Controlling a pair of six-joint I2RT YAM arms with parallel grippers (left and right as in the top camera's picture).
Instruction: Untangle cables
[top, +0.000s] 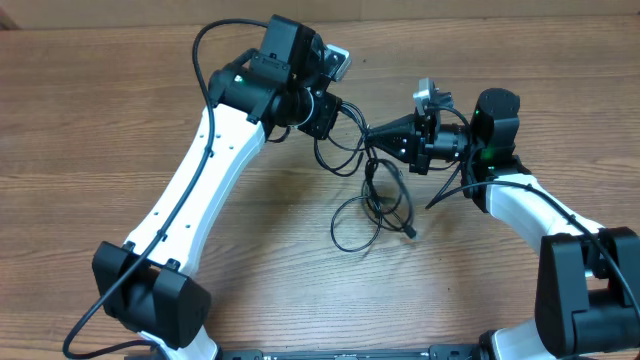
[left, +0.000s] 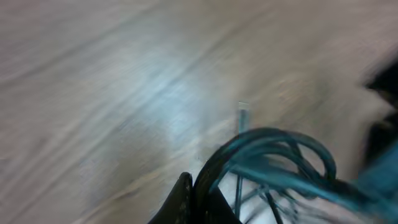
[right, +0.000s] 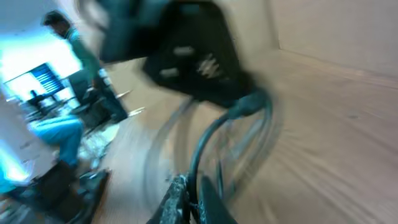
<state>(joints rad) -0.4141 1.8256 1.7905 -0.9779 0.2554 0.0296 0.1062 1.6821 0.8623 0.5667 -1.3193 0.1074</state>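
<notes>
Left hand (top: 338, 112) and right hand (top: 372, 130), both clamped shut, face each other.

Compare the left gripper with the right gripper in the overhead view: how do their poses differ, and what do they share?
The left gripper ends an outstretched left arm; the right gripper ends a sharply bent right arm. The left gripper sits farther up the table; the right gripper points sideways towards it. Both are shut on the cables.

No text, label, brand, number or sign can be read in any of the three views.
</notes>
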